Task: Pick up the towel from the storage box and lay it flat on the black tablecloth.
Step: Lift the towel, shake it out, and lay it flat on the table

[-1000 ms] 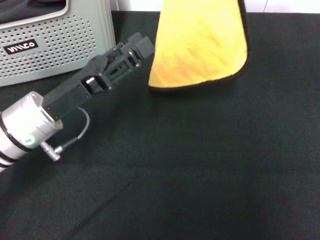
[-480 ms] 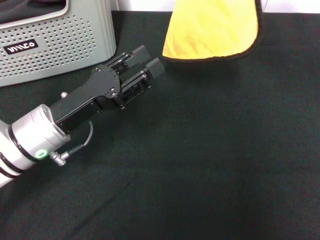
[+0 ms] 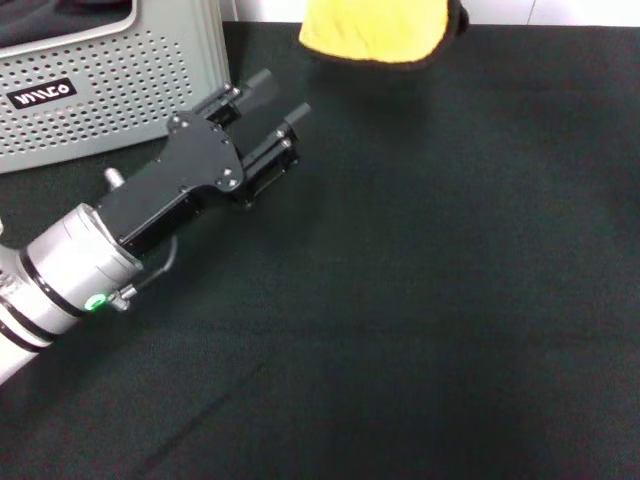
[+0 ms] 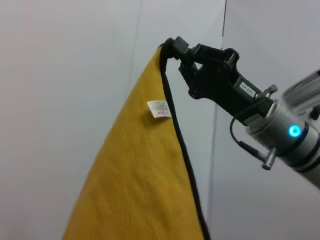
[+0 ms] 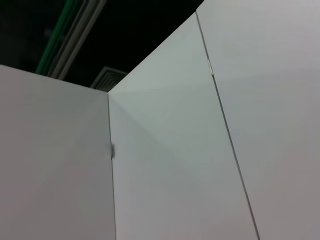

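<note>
Right hand (image 4: pixel 172 50) clamped on the top corner of the towel (image 4: pixel 145 180); seen from the left wrist view, the cloth hangs from that pinch in a long yellow drape, black edging running down one side, small white tag (image 4: pixel 158 109) near the corner. We judge the corner grip is meant to let the cloth fall open before it is laid down.

Left hand (image 3: pixel 268 100) is held well above the black tablecloth (image 3: pixel 430 300), just beside the storage box (image 3: pixel 110 90), fingers (image 3: pixel 296 115) apart and holding nothing. We read it as waiting to catch a free corner.

In the head view only the towel's lower edge (image 3: pixel 375 30) shows, beyond the storage box along the far edge of the tablecloth; whether it touches the tablecloth we cannot tell. Right arm is out of that view. The box interior is mostly cut off. The right wrist view shows only walls and ceiling.
</note>
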### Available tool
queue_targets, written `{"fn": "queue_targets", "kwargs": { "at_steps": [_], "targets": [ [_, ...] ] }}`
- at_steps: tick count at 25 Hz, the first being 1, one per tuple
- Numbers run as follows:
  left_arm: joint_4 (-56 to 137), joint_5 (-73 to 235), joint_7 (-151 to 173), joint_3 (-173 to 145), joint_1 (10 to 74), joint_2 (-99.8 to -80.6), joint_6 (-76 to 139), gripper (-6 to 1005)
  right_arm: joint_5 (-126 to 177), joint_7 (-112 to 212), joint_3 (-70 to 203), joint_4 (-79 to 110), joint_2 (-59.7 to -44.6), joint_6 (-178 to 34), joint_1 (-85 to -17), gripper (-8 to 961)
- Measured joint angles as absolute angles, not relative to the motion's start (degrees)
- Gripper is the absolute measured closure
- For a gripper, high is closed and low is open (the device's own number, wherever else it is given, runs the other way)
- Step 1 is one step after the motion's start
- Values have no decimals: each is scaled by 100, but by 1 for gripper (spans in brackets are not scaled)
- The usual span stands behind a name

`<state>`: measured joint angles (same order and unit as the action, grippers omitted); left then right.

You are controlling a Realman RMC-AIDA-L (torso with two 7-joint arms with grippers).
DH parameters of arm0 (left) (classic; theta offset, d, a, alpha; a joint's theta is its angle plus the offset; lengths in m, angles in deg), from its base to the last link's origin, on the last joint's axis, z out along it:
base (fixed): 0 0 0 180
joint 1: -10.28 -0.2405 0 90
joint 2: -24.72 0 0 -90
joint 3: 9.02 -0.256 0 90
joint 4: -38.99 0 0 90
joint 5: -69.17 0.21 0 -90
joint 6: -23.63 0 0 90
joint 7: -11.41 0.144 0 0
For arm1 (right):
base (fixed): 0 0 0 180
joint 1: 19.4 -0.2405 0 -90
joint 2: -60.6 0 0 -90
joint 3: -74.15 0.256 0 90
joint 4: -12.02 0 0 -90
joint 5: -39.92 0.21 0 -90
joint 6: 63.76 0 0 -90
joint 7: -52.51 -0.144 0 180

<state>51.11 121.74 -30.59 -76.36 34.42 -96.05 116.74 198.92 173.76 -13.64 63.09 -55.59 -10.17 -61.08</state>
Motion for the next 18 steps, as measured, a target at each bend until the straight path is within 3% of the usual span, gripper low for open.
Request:
{"fn": "queue_targets", "kwargs": {
  "at_steps": [18],
  "targets": [
    [4544,11727,-1421,-7612,3860,-9605,11436,408,19928,17305,-1450,6235,-5558,-1319,-6892,950]
  ]
}}
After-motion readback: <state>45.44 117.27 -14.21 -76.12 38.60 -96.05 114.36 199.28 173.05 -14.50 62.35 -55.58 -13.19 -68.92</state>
